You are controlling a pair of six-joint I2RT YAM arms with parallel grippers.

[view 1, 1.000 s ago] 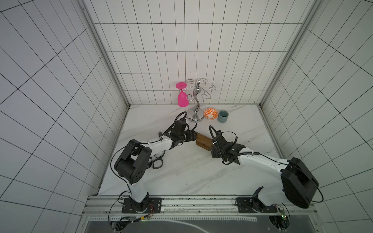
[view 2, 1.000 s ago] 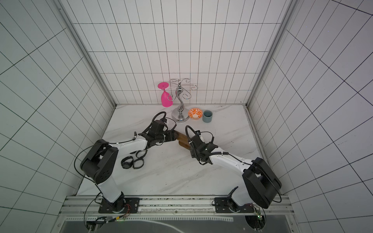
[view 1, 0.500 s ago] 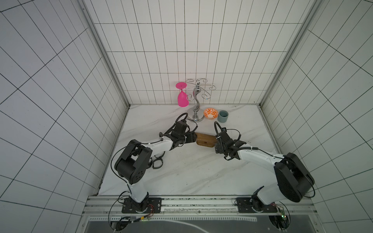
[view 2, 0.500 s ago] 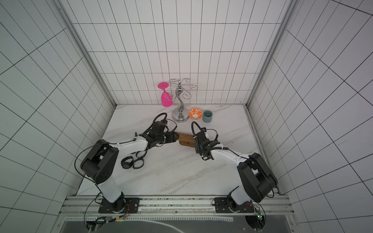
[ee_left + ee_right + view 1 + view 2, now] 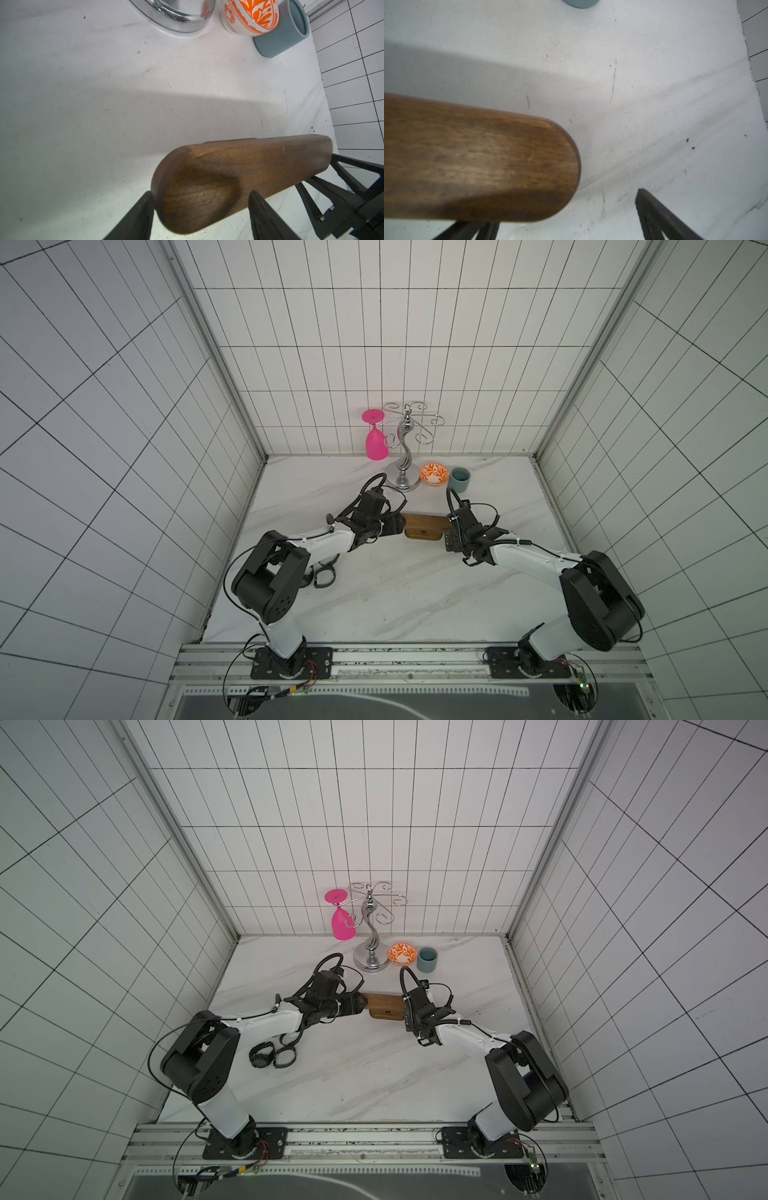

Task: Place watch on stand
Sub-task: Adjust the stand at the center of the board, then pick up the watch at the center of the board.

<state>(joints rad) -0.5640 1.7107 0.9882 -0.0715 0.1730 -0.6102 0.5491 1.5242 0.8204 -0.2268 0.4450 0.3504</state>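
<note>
Brown wood sits in the middle of the white marbled surface [image 5: 395, 605]: the stand [image 5: 424, 526], its long bar running crosswise between the two arms. The left gripper [image 5: 400, 526] is part open around one rounded end, with a finger [image 5: 137, 216] on each side of it in the left wrist view. The right gripper [image 5: 448, 536] is at the opposite end with its fingers spread wide, holding nothing. The right wrist view shows bare surface between that end and one finger [image 5: 645, 205].

Two containers stand side by side near the back wall. One is an orange-and-white bowl [image 5: 434, 473] with its painted inside in plain sight. The other is a blue-grey cup [image 5: 460, 479]; what it holds cannot be told. One chrome rack [image 5: 402, 482] stands just beside the bowl, and one pink glass [image 5: 376, 445] hangs upside down from one of its arms.

The watch [image 5: 262, 1056] lies on the surface beside the left arm [image 5: 316, 541], well apart from the stand. A dark ring touches it; whether that is its strap or a second watch is unclear. In a top view the left arm hides part of it.
</note>
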